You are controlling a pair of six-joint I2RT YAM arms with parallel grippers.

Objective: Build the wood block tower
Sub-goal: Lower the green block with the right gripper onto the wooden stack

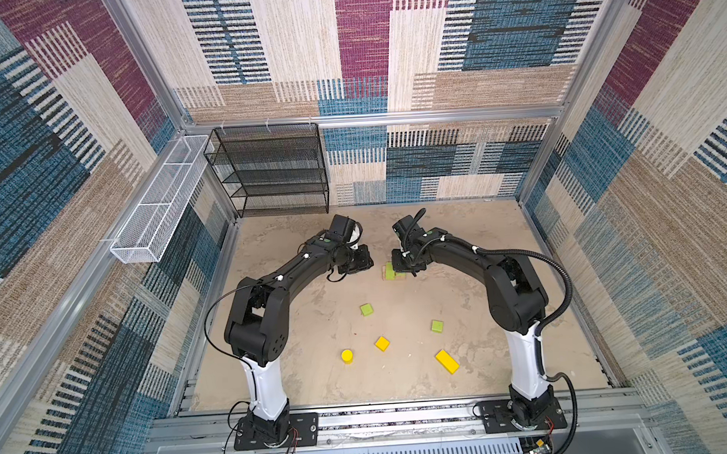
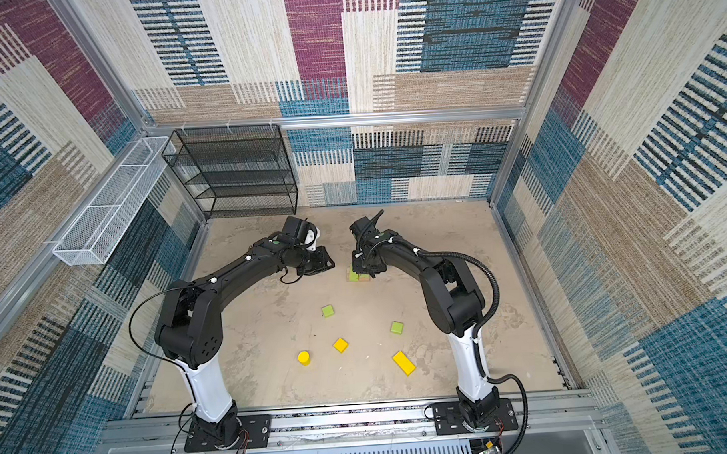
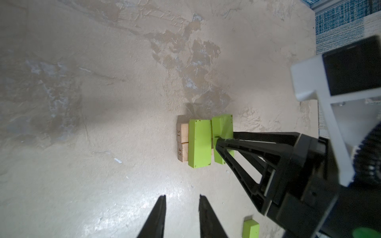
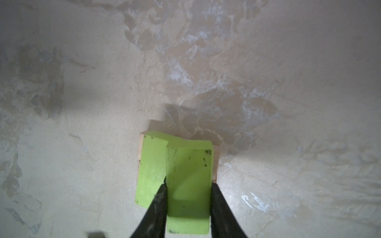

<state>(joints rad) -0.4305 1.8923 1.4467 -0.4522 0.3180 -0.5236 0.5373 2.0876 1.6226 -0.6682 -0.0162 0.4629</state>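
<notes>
The tower's base is two tan planks (image 3: 182, 142) side by side on the table, with one long lime-green block (image 3: 199, 143) lying across them. My right gripper (image 4: 188, 184) is shut on a second long lime-green block (image 4: 188, 175), held tilted just beside the first, over the planks. In both top views this gripper (image 1: 405, 268) covers the back right part of the stack (image 2: 357, 274). My left gripper (image 3: 181, 196) hovers left of the stack, jaws slightly apart and empty. Loose nearer the front lie two green cubes (image 1: 367, 309) (image 1: 437, 326), a yellow cube (image 1: 382, 343), a yellow cylinder (image 1: 347, 356) and a yellow bar (image 1: 447, 361).
A black mesh shelf (image 1: 272, 173) stands against the back wall at the left. A white wire basket (image 1: 157, 202) hangs on the left wall. Aluminium rails frame the table on all sides.
</notes>
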